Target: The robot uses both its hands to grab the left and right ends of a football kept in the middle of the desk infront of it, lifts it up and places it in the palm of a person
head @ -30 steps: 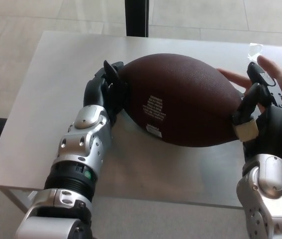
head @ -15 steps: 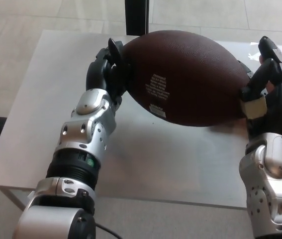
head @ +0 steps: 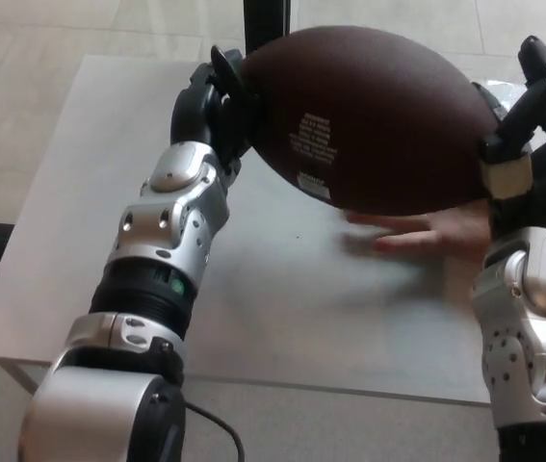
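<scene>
Hands pressed on either tip, our left hand [head: 213, 108] and right hand [head: 533, 115] clamp the football [head: 374, 115] aloft above the desk [head: 80, 192], long axis running left to right, directly over a person's hand [head: 427, 234] waiting just beneath.

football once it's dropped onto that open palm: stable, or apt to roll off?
Probably rolls: the football is rounded with tapered ends, much wider than the person's hand under it. Its pebbled skin likely grips, since the left hand and right hand hold it by end pressure alone. It shows no denting there, so likely firm.
</scene>
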